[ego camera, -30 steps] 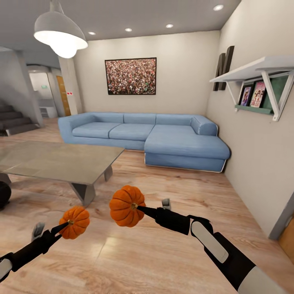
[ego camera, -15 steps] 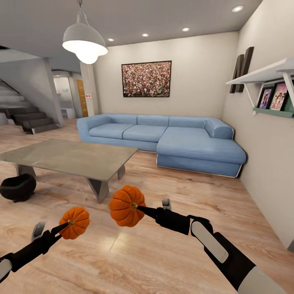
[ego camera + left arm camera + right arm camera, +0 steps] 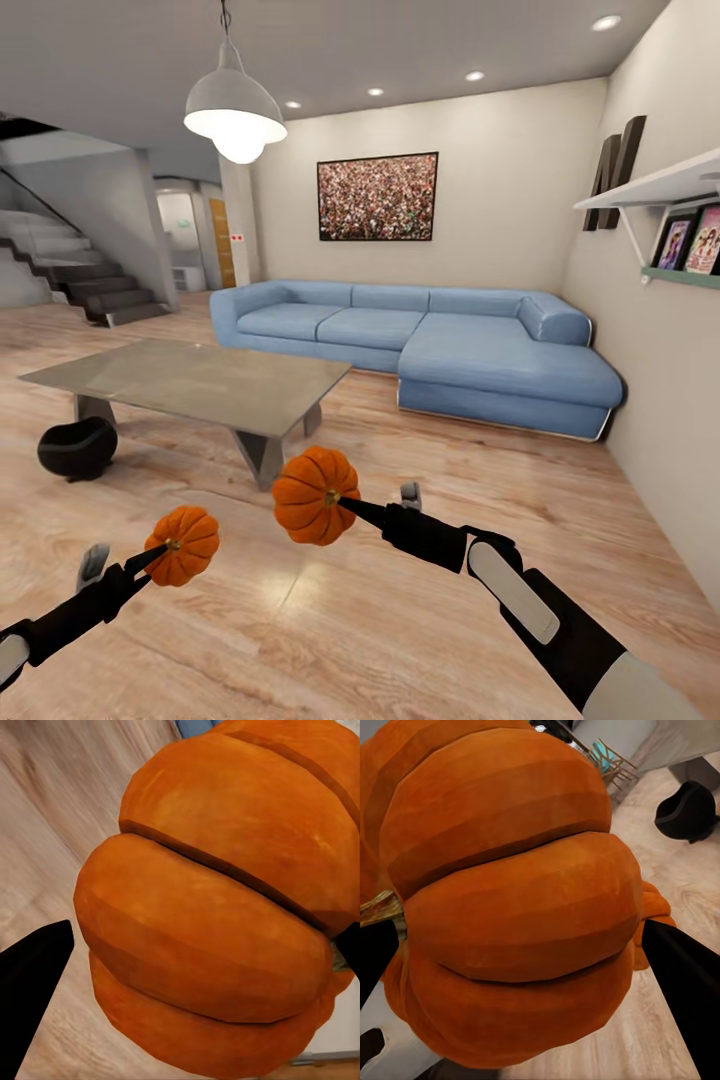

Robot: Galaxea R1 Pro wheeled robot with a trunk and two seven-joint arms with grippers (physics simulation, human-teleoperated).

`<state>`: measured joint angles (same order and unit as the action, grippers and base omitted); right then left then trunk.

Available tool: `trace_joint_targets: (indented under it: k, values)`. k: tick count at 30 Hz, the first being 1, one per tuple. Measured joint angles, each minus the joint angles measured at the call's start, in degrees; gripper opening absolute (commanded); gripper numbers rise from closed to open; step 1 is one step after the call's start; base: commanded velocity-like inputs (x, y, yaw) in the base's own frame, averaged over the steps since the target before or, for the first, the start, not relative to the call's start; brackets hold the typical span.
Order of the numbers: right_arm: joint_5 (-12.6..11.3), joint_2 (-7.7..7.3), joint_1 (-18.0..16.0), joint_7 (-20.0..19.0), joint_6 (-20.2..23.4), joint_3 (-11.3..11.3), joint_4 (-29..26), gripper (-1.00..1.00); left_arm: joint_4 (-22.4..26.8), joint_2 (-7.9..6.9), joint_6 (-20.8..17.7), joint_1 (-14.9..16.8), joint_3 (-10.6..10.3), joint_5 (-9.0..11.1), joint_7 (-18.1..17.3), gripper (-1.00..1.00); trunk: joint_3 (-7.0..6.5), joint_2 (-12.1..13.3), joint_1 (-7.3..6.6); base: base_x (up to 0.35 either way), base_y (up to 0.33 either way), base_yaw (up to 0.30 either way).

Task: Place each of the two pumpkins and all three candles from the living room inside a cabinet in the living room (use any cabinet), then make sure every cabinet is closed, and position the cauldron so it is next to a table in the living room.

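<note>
Carrying both pumpkins at once, you have the left gripper [image 3: 160,553] clamped on the smaller-looking pumpkin [image 3: 182,545] and the right gripper [image 3: 345,503] clamped on the other pumpkin [image 3: 316,495], each pinched at the stem end and held out over the wooden floor [image 3: 400,620]. The wrist views show dark fingers on either side of each fruit, so the holds look sound, though a stem pinch could let the load swing. Turn the base gently and keep both arms level while you look for the cabinet, which is not ahead of you here. In front are the grey coffee table [image 3: 190,382], the black cauldron [image 3: 77,448] on the floor just beside its left support, and the blue sofa [image 3: 420,345] along the far wall. Steer wide of the table corner, which sits near the right-hand pumpkin.
</note>
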<state>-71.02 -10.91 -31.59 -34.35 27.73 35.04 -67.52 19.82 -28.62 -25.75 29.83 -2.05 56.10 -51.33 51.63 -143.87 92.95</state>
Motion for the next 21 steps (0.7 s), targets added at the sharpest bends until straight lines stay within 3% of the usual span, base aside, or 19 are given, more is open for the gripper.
trace_joint_targets:
  k: [21]
  values:
    - [0.0, 0.06, 0.0, 0.1, 0.0, 0.0, 0.1, -1.0, 0.0, 0.0, 0.1, 0.0, -0.2, -0.3, 0.2, -1.0, -1.02, 0.0, 0.0, 0.0, 0.0, 0.244]
